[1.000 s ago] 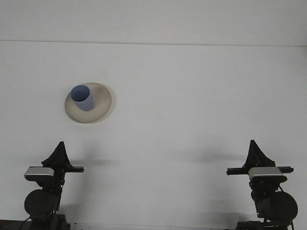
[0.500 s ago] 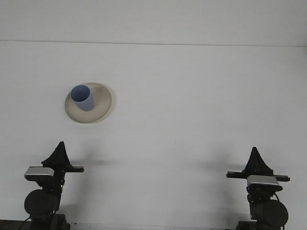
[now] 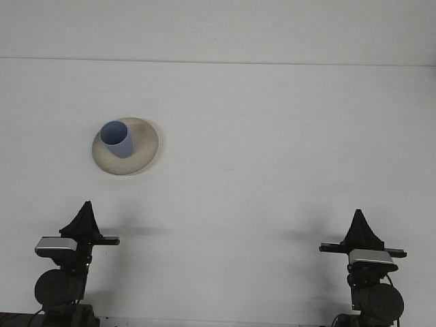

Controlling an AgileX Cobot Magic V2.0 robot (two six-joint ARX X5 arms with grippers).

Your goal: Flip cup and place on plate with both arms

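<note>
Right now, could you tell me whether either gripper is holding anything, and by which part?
Nothing is held: the left gripper and right gripper are both far from the cup.

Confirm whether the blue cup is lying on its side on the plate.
No, the blue cup stands upright on the beige plate, its open mouth facing up.
</note>
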